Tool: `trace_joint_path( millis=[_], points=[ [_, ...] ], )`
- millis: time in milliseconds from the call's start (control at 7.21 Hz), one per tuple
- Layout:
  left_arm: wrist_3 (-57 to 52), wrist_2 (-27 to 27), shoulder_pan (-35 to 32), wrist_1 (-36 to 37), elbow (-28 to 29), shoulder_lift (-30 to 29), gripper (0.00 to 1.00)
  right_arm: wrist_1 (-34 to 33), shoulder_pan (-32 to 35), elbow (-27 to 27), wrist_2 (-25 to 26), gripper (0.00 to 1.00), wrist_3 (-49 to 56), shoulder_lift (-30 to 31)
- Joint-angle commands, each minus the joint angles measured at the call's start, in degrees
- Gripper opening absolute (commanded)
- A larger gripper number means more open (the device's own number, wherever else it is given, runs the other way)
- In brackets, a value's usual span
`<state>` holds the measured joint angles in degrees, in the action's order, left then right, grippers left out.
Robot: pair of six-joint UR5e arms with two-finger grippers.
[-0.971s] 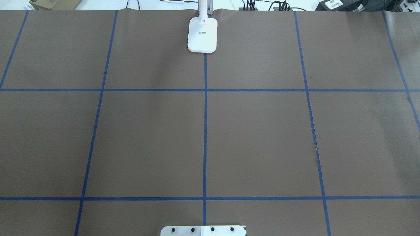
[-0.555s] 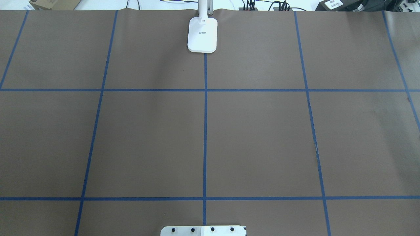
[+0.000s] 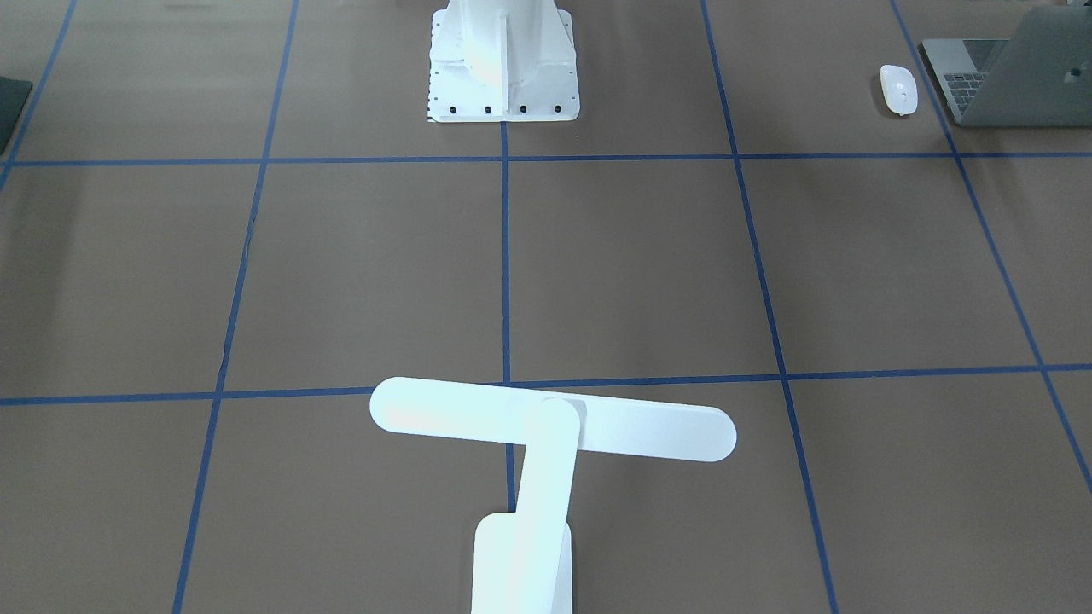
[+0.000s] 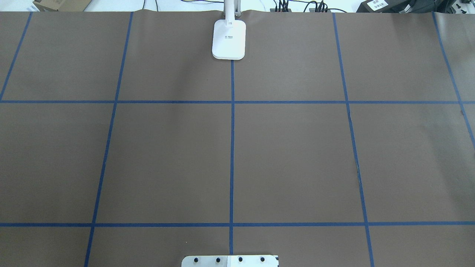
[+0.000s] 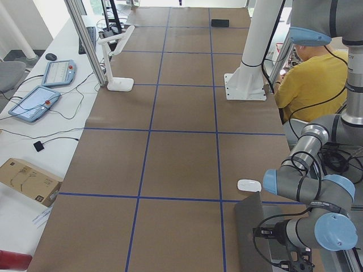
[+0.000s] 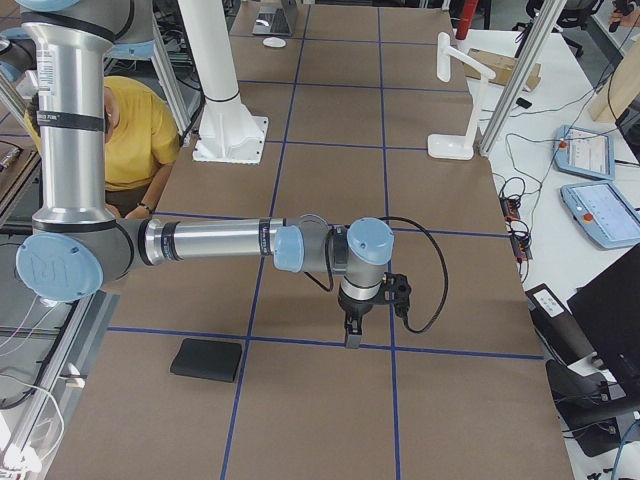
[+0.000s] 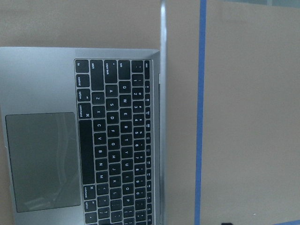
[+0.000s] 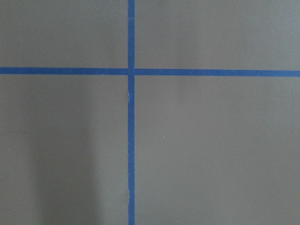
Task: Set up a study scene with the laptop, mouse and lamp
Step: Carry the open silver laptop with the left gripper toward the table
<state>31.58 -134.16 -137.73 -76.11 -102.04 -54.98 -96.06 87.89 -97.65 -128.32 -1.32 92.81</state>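
The laptop [image 3: 1019, 77] stands open on the robot's left side of the table; its keyboard and trackpad fill the left half of the left wrist view [image 7: 84, 140]. The white mouse [image 3: 898, 89] lies beside it, toward the middle. The lamp [image 3: 554, 422] stands at the far edge on the centre line; its base shows in the overhead view [image 4: 229, 39]. My left gripper [image 5: 292, 263] hangs above the laptop [image 5: 249, 232], mostly cut off. My right gripper [image 6: 351, 338] points down over bare table. The left one is open; I cannot tell whether the right one is open or shut.
A white flared pedestal [image 3: 502, 60] is bolted at the robot's side. A thin black mat [image 6: 207, 360] lies on the robot's right side. Blue tape lines grid the brown table cover [image 4: 297, 155]. A person in yellow [image 5: 309, 73] sits behind the robot.
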Motion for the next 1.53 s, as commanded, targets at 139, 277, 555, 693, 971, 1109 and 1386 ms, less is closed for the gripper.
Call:
trace_joint_path(
  millis=[139,277,555,693,971,1109,1386],
  points=[
    [1.46,-0.22,0.00,0.00,-0.17,-0.31,0.00,0.00,0.00,0.00,0.00,1.00,0.00,-0.09],
    [1.90,-0.22,0.00,-0.09,-0.52,-0.39,0.00,0.00,0.00,-0.17,0.00,1.00,0.00,-0.09],
    [2.86,-0.57,0.00,-0.01,-0.88,-1.88,0.00,0.00,0.00,-0.26,0.00,1.00,0.00,-0.09],
    [3.05,-3.36,0.00,0.43,-0.96,-3.28,0.00,0.00,0.00,-0.35,0.00,1.00,0.00,-0.09],
    [3.31,-6.88,0.00,0.43,-0.88,-6.44,0.00,0.00,0.00,-0.44,0.00,1.00,0.00,-0.09],
    [5.66,-8.73,0.00,-0.35,-0.96,-8.20,0.00,0.00,0.00,-0.44,0.00,1.00,0.00,-0.09],
    [6.21,-10.40,2.27,-0.62,-1.23,-12.76,0.00,0.00,0.00,-0.44,-0.26,1.00,0.00,-0.09]
  ],
)
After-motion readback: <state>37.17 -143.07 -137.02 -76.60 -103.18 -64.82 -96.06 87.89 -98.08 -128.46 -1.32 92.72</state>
